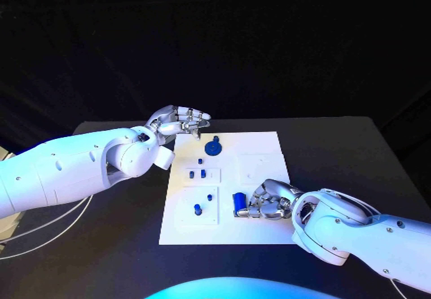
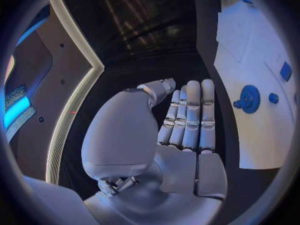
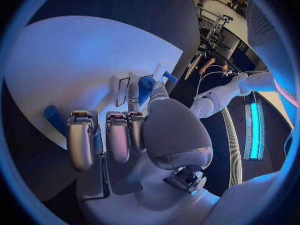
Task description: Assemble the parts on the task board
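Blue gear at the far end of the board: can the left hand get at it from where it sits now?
Probably yes. The left hand sits open beside the task board, just off its far corner, and the blue gear lies close by with nothing between them.

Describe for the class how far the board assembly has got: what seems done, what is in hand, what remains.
Seemingly done: the round blue gear sits at the task board's far end, and small blue pegs are on its middle. In hand: the right hand is at a blue cylinder near the front; whether it grips it is unclear. The left hand holds nothing. Left: placing that cylinder.
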Motion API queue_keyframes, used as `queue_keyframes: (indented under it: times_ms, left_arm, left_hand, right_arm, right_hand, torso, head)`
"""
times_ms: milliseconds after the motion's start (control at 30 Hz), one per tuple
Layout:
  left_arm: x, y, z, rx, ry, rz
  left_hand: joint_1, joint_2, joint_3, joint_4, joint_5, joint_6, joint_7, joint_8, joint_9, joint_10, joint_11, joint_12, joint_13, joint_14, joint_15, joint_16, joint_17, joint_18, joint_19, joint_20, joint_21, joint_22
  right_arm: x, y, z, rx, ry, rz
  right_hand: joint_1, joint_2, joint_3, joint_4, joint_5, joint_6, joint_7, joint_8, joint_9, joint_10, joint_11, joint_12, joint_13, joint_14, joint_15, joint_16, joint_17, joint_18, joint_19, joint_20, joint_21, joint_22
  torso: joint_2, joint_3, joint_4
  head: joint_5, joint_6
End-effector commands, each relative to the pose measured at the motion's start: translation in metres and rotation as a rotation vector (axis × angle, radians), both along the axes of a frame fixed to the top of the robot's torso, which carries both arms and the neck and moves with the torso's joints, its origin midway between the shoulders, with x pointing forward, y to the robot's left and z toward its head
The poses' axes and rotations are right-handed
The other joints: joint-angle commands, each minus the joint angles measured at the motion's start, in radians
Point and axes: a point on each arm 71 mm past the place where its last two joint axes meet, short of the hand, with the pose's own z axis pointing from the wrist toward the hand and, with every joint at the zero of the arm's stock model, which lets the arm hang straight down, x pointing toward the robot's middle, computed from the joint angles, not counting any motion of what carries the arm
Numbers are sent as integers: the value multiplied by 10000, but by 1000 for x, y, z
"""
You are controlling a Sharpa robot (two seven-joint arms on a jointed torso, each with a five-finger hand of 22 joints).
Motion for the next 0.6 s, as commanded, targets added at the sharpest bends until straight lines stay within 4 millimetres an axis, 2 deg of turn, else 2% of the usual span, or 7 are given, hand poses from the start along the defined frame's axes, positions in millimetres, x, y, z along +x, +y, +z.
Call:
queue_keyframes:
  times_ms: [33,267,433,467,533,567,600]
  left_arm:
    - [-1,-1,1,-108,21,-145]
    - [-1,0,1,-95,55,-156]
    - [-1,1,1,-87,61,-146]
    - [-1,1,1,-86,63,-145]
    - [-1,1,1,-81,65,-139]
    - [-1,1,0,-73,64,-136]
    - [-1,1,0,-63,63,-131]
  left_hand:
    - [-59,29,8,30,38,-51,11,-22,-15,-99,1,30,-9,-54,16,-9,-14,153,-6,67,-35,-8]
    - [-63,36,16,40,36,-54,13,-19,-18,-109,3,42,-14,-57,17,-4,-16,153,4,68,-51,-21]
    - [-63,36,16,40,36,-54,13,-19,-18,-109,3,42,-14,-57,17,-4,-16,153,4,68,-51,-21]
    - [-63,36,16,40,36,-54,13,-19,-18,-109,3,42,-14,-57,17,-4,-16,153,4,68,-51,-21]
    - [-63,36,16,40,36,-54,13,-19,-18,-109,3,42,-14,-57,17,-4,-16,153,4,68,-51,-21]
    - [-57,29,19,34,36,-56,12,-19,-19,-113,2,47,-16,-60,17,-3,-17,154,8,68,-57,-26]
    - [-57,29,19,34,36,-56,12,-19,-19,-113,2,47,-16,-60,17,-3,-17,154,8,68,-57,-26]
  right_arm:
    - [1,-3,-1,-279,-115,56]
    - [-2,-1,-1,-100,140,135]
    - [-4,1,-2,-68,357,421]
    - [-5,1,-2,-65,395,489]
    - [-6,1,-3,-65,477,602]
    - [-6,1,-3,-66,503,638]
    - [-6,1,-3,-69,528,674]
  right_hand:
    - [89,14,74,9,57,-2,-71,46,-12,711,-65,30,2161,926,-49,9,2075,-178,892,-66,56,2477]
    - [117,24,81,7,56,0,-71,47,-16,719,-66,45,2173,928,-49,13,2085,-177,891,-66,51,2475]
    - [107,-85,9,22,33,-9,-58,44,-30,708,-56,21,2159,924,-46,6,2068,-174,885,-66,31,2470]
    - [125,-153,-18,17,32,-14,-55,43,-37,707,-52,18,2159,923,-42,5,2066,-171,880,-64,14,2466]
    - [245,-448,-23,24,46,-12,-50,50,-59,706,-43,15,2163,922,-37,2,2062,-167,874,-58,-4,2462]
    - [227,-719,48,52,64,5,-42,59,-73,702,-38,5,2160,919,-29,-4,2050,-163,867,-51,-29,2455]
    - [196,-832,122,56,70,9,-38,60,-83,696,-35,-7,2154,918,-26,-6,2045,-159,862,-49,-46,2451]
  torso:
    - [-3,2,2]
    - [-8,13,-1]
    - [-4,9,-7]
    - [-3,8,-9]
    - [-3,8,-9]
    - [-2,6,-10]
    - [-2,7,-7]
  head:
    - [18,-15]
    - [51,-19]
    - [58,-20]
    - [59,-25]
    - [59,-25]
    - [63,-30]
    - [63,-33]
